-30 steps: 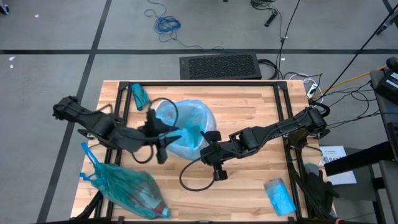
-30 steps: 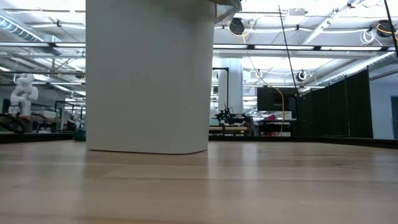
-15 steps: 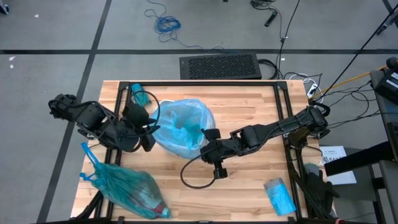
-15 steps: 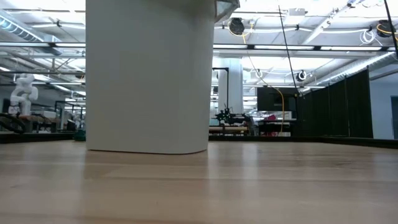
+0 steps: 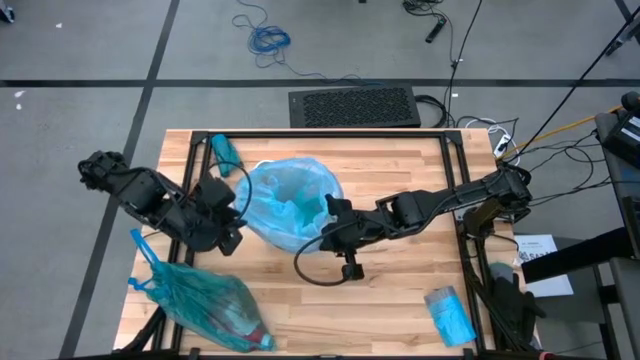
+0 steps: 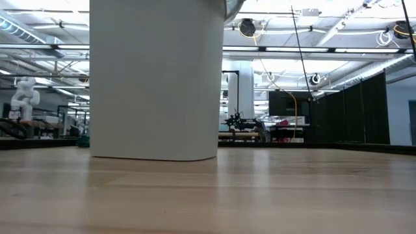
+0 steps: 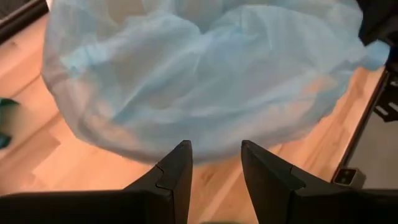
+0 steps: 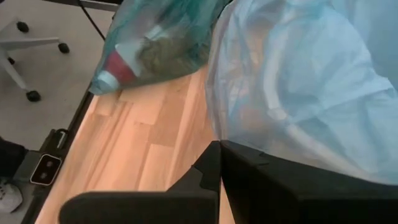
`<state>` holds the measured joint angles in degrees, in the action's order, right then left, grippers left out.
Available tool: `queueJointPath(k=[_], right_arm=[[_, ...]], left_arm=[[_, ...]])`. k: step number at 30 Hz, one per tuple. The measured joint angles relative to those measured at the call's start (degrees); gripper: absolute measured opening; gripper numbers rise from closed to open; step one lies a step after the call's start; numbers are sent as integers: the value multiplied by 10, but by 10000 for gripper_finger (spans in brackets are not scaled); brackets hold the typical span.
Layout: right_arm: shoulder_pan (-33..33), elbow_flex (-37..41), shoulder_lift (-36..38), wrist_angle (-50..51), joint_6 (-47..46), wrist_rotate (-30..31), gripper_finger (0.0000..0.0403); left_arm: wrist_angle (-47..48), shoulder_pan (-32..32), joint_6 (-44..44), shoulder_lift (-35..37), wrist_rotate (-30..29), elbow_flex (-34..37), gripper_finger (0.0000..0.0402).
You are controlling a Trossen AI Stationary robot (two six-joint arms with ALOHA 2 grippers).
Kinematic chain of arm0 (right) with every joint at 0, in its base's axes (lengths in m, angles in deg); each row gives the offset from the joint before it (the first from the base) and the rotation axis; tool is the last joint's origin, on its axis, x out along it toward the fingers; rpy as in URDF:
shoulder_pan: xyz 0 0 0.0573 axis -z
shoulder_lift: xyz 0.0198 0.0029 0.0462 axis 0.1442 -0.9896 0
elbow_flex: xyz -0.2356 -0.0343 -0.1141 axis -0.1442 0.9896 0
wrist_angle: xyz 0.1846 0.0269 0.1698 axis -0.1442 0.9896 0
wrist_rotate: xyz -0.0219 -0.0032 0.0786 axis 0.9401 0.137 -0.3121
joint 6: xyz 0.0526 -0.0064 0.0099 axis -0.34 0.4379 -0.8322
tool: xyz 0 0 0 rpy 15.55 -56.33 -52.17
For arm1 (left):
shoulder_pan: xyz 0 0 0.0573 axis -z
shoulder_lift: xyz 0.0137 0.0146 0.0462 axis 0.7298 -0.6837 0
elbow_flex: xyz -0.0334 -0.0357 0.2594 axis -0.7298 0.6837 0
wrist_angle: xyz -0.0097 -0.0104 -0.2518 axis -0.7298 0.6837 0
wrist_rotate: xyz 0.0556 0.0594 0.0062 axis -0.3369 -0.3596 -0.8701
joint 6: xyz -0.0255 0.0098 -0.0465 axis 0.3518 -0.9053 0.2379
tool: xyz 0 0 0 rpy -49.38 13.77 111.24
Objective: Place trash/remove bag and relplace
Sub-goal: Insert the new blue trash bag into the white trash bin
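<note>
no readable text, labels or signs

table (image 5: 400, 290): pale wood boards, black frame rails along its edges | floor mat (image 5: 353, 106): dark, ribbed, just beyond the table's far edge | blue cable (image 5: 268, 40): coiled on the grey floor | office chair base (image 8: 31, 37): castors on floor

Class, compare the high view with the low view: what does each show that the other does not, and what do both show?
Only the high view shows the left gripper with fingers apart beside the pale blue liner, the shut right gripper at the liner's other side, and the tied green trash bag near the table's front left corner. Only the low view shows the bin's white wall and the room behind. Both share the wooden table.
</note>
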<state>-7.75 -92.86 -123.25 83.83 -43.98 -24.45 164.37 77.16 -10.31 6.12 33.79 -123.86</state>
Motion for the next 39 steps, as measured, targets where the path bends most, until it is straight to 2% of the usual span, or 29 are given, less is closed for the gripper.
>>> queueJointPath(k=[5,8,12,15,20,24,30,34,39], right_arm=[[3,0,0,-1,0,0,0],[3,0,0,-1,0,0,0],[3,0,0,-1,-3,0,0],[3,0,0,-1,-5,0,0],[5,0,0,-1,-5,0,0],[7,0,0,0,-12,0,0],[1,0,12,9,-11,-8,2],[-2,0,15,14,-2,-22,28],[-2,0,15,15,-7,-71,86]], left_arm=[[32,21,32,-4,2,1,134],[30,21,32,-6,-17,14,134],[30,21,44,-6,-38,54,134],[33,22,67,-7,-31,93,134],[0,29,93,-9,-44,140,134],[-44,38,89,-9,-69,143,134],[-43,61,92,-8,-89,118,134],[-43,63,92,-8,-92,116,134],[-43,63,92,-8,-93,116,134]])
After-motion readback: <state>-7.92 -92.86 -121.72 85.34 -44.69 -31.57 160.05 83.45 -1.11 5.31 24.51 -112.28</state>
